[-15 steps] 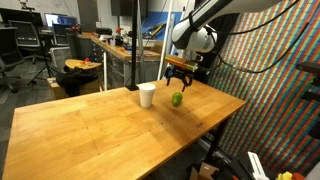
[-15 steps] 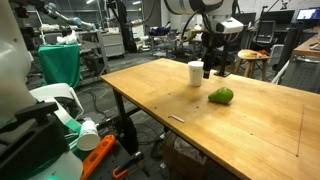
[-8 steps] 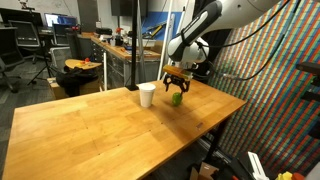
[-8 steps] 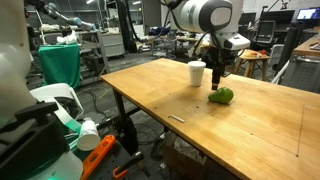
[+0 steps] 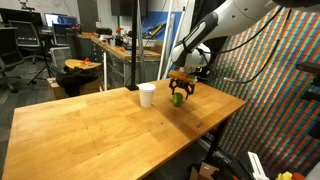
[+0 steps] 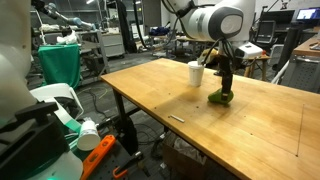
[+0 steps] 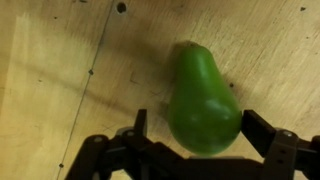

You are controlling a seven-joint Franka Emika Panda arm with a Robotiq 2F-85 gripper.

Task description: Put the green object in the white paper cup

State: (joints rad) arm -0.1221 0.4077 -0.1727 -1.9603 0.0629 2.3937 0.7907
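Observation:
The green object (image 7: 200,95) is a smooth, pear-shaped lump lying on the wooden table. It shows in both exterior views (image 5: 177,99) (image 6: 221,98). My gripper (image 7: 203,132) is open and lowered over it, one finger on each side of its wide end. The gripper also shows in both exterior views (image 5: 179,90) (image 6: 226,88). The white paper cup (image 5: 147,95) (image 6: 196,73) stands upright on the table a short way from the green object, apart from the gripper.
The wooden table (image 5: 100,130) (image 6: 200,135) has edges well away from the green object. A small pale strip (image 6: 176,119) lies near the table's front edge. Workbenches, chairs and lab clutter stand behind the table.
My gripper has moved a little way across and come down over the green object until its fingers straddle it. The cup and the green object have not moved.

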